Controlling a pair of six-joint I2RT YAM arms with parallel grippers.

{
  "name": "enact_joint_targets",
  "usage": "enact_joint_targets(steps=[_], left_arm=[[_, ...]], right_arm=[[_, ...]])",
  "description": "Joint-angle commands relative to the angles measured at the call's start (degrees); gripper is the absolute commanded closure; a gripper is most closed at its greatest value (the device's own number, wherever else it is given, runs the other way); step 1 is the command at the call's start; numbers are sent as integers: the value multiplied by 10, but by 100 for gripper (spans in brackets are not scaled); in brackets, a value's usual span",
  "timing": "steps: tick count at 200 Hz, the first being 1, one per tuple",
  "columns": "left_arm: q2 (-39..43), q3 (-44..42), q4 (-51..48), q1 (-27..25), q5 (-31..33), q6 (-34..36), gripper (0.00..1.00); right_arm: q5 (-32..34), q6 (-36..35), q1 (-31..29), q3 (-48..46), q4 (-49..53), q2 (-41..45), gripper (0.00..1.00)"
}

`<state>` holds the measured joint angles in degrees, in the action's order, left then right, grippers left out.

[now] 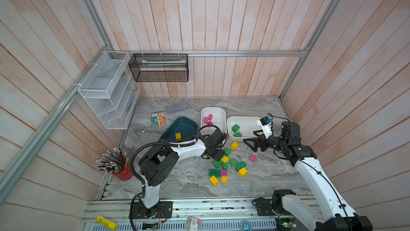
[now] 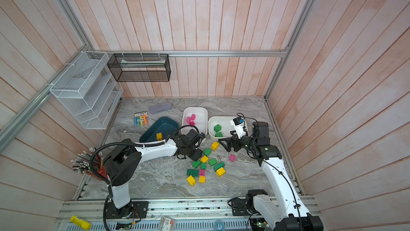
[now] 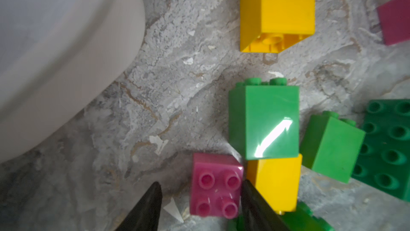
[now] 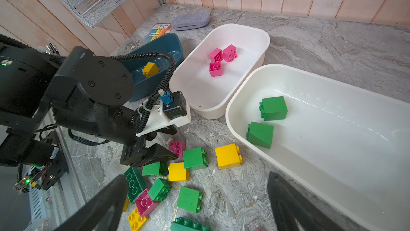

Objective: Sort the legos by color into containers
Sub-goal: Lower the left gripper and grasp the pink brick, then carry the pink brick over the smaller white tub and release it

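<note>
Your left gripper (image 3: pixel 200 183) straddles a pink brick (image 3: pixel 216 185): jaws part-open, with a gap on one side, so no clamp. The brick is square, with four studs up. It sits on the table (image 3: pixel 177 85) just beside a yellow brick (image 3: pixel 275 181). Jaws on your right gripper (image 1: pixel 249 136) are spread wide, holding nothing.

Marbled table (image 1: pixel 177 174) bears loose legos (image 1: pixel 224 158), three containers (image 1: pixel 213 108), marker pack (image 1: pixel 158 119), oblong case (image 1: pixel 176 107).

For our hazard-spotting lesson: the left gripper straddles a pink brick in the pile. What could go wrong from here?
The left gripper has one finger at the seam between the pink brick and a yellow brick; closing could drag both. The open right gripper hovers nearby; arms might collide.
</note>
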<state>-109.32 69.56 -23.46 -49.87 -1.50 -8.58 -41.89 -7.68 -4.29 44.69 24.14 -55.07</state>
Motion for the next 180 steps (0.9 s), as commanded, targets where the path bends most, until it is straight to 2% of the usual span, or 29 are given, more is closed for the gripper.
enact_joint_targets(steps=[1, 42, 101, 150, 180], left_arm=[[-14, 11, 21, 3, 27, -3, 42], [-39, 26, 20, 1, 7, -2, 42], [-19, 18, 3, 1, 14, 2, 65], [32, 60, -91, 1, 17, -18, 65], [43, 131, -153, 4, 27, -16, 65]], right_arm=[[-1, -4, 2, -4, 16, 1, 2], [1, -4, 3, -4, 17, 4, 2], [-1, -2, 2, -2, 19, 2, 2], [2, -3, 3, 0, 20, 4, 2], [3, 0, 2, 1, 14, 1, 2]])
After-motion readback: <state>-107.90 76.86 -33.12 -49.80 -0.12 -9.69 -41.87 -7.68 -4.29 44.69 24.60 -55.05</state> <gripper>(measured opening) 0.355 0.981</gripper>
